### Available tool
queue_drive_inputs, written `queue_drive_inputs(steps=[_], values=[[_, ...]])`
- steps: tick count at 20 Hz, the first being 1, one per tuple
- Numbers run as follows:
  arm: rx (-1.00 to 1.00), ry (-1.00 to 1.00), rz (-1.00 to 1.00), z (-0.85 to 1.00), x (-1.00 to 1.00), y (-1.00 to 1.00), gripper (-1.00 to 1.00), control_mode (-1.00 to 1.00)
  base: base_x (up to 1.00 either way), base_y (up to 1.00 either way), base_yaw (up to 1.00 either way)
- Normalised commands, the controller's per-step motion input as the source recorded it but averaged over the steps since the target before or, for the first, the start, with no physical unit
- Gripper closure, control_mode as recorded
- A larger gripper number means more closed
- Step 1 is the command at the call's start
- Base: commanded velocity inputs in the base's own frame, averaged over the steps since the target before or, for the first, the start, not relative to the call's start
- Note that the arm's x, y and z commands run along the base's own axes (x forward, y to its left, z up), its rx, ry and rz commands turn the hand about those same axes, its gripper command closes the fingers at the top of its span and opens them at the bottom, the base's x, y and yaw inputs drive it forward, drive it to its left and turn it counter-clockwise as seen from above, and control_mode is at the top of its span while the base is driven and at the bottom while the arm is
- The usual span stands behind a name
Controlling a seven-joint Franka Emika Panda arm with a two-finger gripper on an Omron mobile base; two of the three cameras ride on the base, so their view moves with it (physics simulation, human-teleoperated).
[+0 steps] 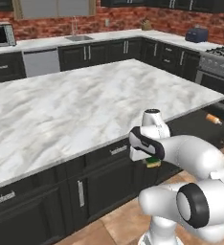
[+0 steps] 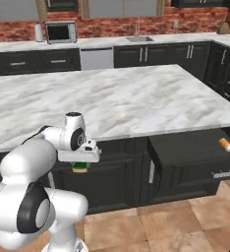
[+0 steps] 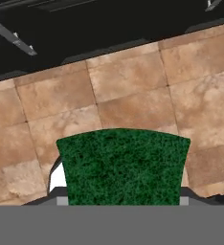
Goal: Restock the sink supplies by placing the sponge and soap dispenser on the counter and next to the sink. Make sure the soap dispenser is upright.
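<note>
In the left base view the gripper [image 1: 153, 161] sits a little right of the middle of the frame, in front of the dark cabinets under the broad marble island [image 1: 85, 105], and it points downward. Between its jaws there is the sponge [image 1: 154, 162], of which a thin yellow and green edge shows just below the hand. In the right base view the gripper [image 2: 79, 166] is in the lower left part of the frame, and the sponge [image 2: 80, 168] again looks out from under it as a small green and yellow piece. The hand view shows the dark green scouring side of the sponge [image 3: 122, 166] in the lower middle, wide and close to the camera, with the jaws closed against its two sides, above the brown tiled floor [image 3: 133, 86]. The soap dispenser [image 1: 213, 119] lies on its side in an open drawer [image 1: 214, 131] at the right edge of the left base view; in the right base view the soap dispenser [image 2: 226, 145] is at the right, middle height. The sink [image 1: 79, 38] is far away at the upper left of the left base view, set in the counter [image 1: 109, 36] before the red brick wall [image 1: 123, 19].
</note>
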Motion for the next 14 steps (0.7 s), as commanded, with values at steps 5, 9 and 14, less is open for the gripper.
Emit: queue_drive_inputs(steps=[5, 9, 14], values=[[0.00, 0.00, 0.00, 0.00, 0.00, 0.00, 1.00, 1.00, 0.07, -0.13, -0.70], [0.00, 0.00, 0.00, 0.00, 0.00, 0.00, 1.00, 1.00, 0.40, -0.32, -0.61], [0.00, 0.00, 0.00, 0.00, 0.00, 0.00, 1.00, 1.00, 0.44, -0.16, -0.65]])
